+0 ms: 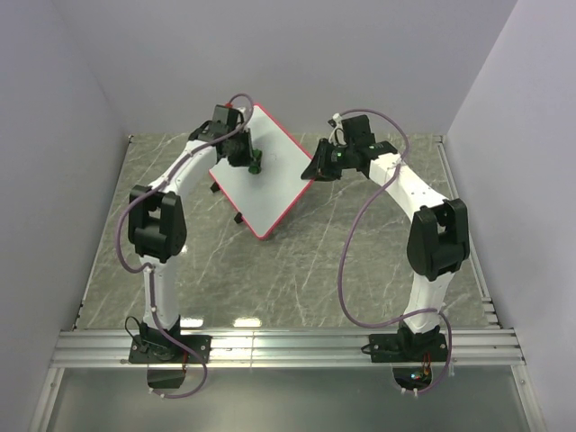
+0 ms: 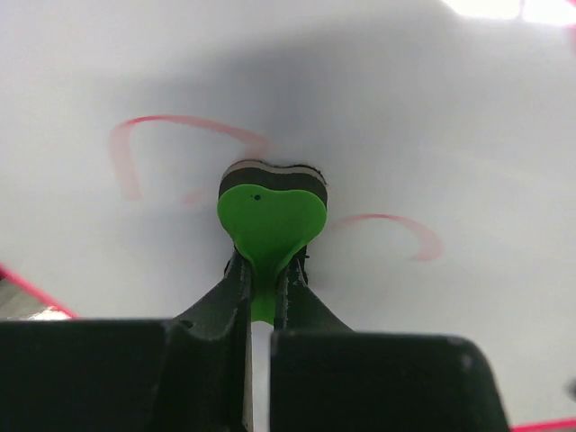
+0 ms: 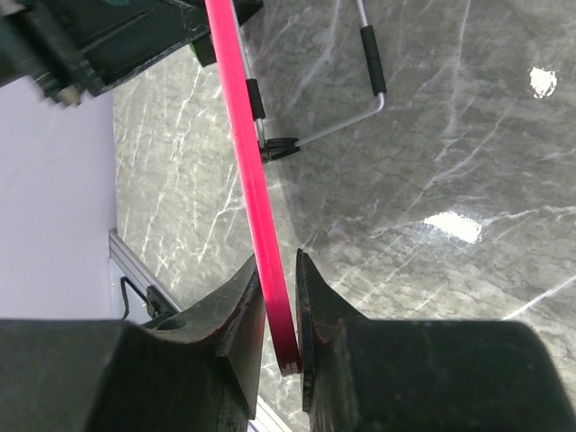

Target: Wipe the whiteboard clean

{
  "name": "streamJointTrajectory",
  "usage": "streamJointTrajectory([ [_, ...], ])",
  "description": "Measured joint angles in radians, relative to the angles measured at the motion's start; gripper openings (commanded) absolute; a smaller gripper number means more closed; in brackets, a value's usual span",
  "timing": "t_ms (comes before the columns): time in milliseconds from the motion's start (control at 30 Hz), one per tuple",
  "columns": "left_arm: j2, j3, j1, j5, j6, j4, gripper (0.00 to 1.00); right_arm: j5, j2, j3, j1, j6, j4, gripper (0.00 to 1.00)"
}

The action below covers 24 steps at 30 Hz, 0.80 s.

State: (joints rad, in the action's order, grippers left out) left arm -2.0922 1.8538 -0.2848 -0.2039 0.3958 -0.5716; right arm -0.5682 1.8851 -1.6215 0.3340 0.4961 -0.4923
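Whiteboard (image 1: 270, 189): upper centre of the overhead view, propped tilted on the marble table (image 1: 360, 261). Right gripper (image 3: 279, 297) pinches its red rim, likely to steady it against the wiping. Left gripper (image 2: 264, 270), pressed together on a green heart-shaped eraser (image 2: 270, 216), holds the pad against the surface between faint red scribbles (image 2: 387, 220). Containers: none seen.

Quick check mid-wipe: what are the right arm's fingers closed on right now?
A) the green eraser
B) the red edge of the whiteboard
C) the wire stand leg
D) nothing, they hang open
B: the right wrist view shows the right fingers pinching the red edge of the whiteboard; the green eraser sits in the left fingers.
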Motion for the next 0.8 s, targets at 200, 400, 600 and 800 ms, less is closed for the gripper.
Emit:
streamJointTrajectory([
  [200, -0.016, 0.182, -0.157, -0.001, -0.027, -0.047, 0.00, 0.005, 0.010, -0.010, 0.009, -0.007, -0.013, 0.00],
  [400, -0.035, 0.256, -0.222, -0.006, -0.038, -0.054, 0.00, 0.007, 0.019, -0.011, 0.010, -0.019, -0.017, 0.00],
  [600, -0.083, 0.281, -0.125, -0.010, -0.031, -0.076, 0.00, 0.007, 0.019, -0.011, 0.011, -0.023, -0.018, 0.00],
  [800, -0.164, 0.286, 0.031, 0.015, -0.018, -0.090, 0.00, 0.007, 0.019, -0.011, 0.016, -0.023, -0.018, 0.00],
])
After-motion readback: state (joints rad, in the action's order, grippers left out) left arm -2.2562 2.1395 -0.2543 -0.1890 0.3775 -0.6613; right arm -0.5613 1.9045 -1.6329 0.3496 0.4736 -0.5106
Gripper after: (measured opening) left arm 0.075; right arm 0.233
